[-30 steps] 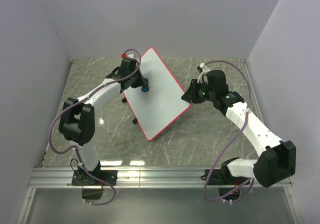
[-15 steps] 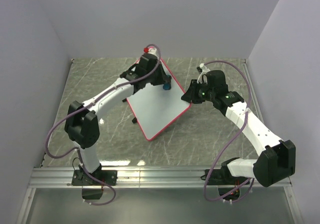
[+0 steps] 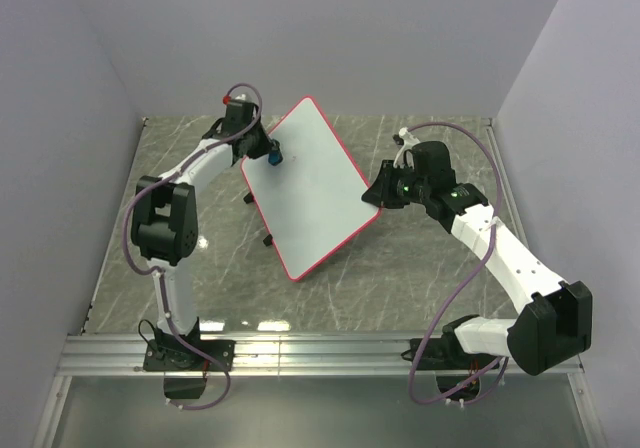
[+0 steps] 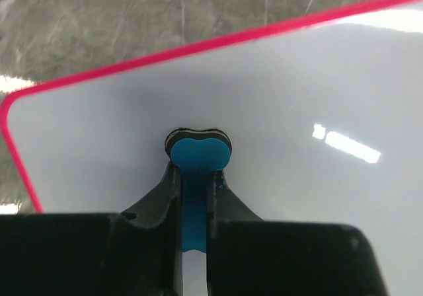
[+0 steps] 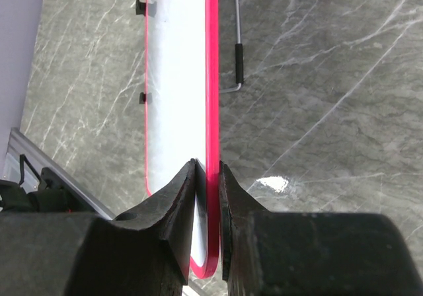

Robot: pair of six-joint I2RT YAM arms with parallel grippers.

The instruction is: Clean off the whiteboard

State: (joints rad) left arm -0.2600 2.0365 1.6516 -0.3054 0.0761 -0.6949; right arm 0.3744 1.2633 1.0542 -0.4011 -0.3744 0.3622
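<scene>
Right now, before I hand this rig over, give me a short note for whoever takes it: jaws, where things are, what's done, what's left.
Left jaws: shut on the blue eraser, its pad pressed to the whiteboard near the board's left corner in the top view.
Right jaws: shut on the whiteboard's red rim near its right corner.
The whiteboard stands tilted on the grey table.
Done: no marks show on the white face in any view.
Left: probably only a last check for faint traces, then release the eraser and the rim.
</scene>
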